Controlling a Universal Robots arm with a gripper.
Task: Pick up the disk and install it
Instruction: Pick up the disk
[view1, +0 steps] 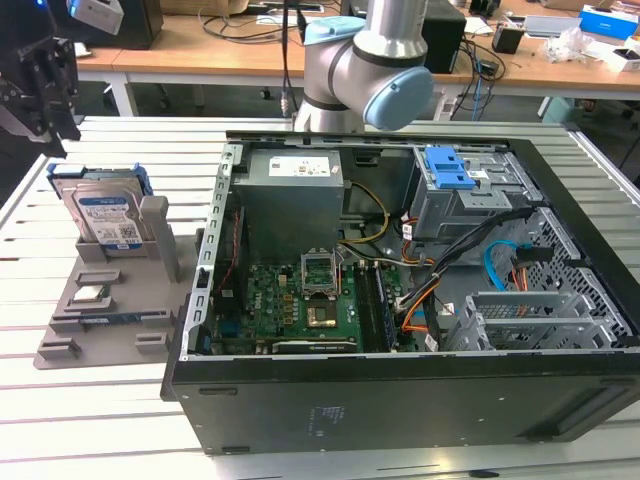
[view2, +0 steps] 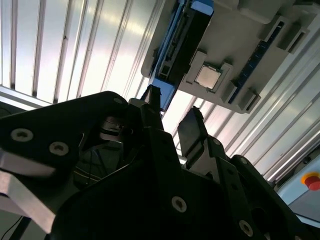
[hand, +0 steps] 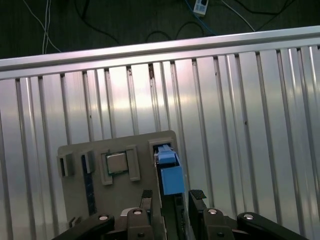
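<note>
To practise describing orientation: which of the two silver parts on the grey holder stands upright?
The disk, framed by its blue carrier, stands on edge in a slot of the grey holder. The small square chip lies flat in its recess.

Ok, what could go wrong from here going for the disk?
The open gripper hangs over the upright disk; slightly off, a finger may strike its blue carrier.
The disk sits slotted in the grey holder; a skewed pull might lift the holder too.
The chip beside it could get knocked.
</note>
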